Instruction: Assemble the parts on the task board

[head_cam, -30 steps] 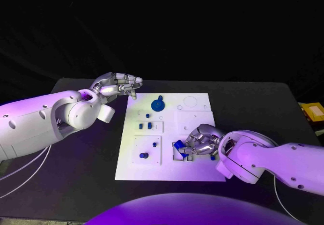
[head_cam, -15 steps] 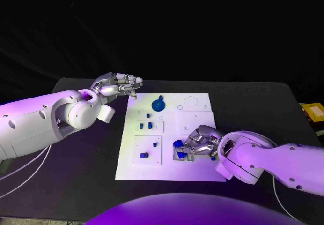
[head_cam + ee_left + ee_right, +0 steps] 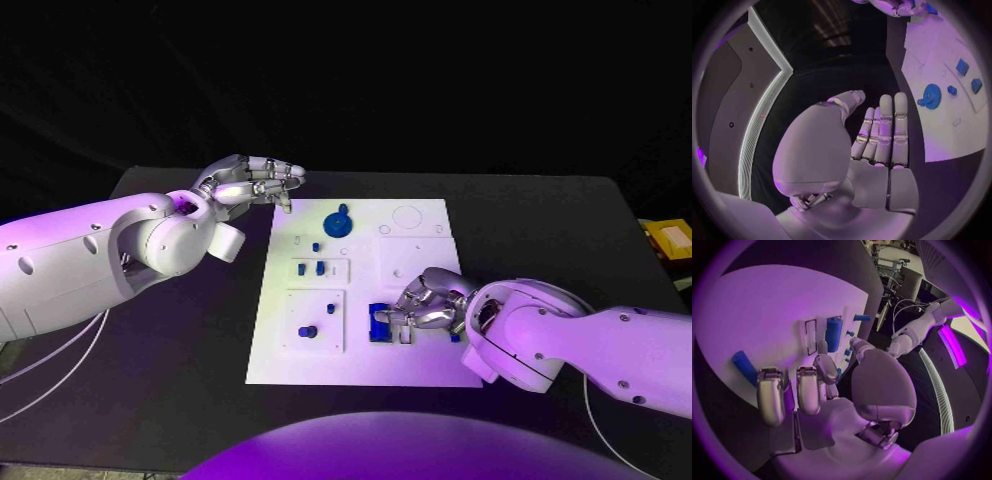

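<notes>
The white task board (image 3: 361, 365) lies mid-table. My right hand (image 3: 430, 304) is over its near right part, fingers curled down onto a blue part (image 3: 384, 323) that lies in a slot there. In the right wrist view that blue part (image 3: 834, 334) sits just past the fingertips (image 3: 821, 348), and another blue piece (image 3: 745, 367) lies beside them. My left hand (image 3: 253, 182) hovers at the board's far left corner, holding nothing; the left wrist view shows its fingers (image 3: 882, 127) straight. A blue gear (image 3: 338, 222) sits at the far end.
Small blue pieces (image 3: 309, 268) stand in a middle left panel, and a blue knob (image 3: 306, 331) and a peg (image 3: 330, 309) in the near left panel. A yellow object (image 3: 666, 238) lies at the table's right edge. The gear (image 3: 931, 94) is also in the left wrist view.
The blue part under my right hand has gone from askew to lying in line with its slot and shifted slightly toward the near edge. My left hand has not moved.
</notes>
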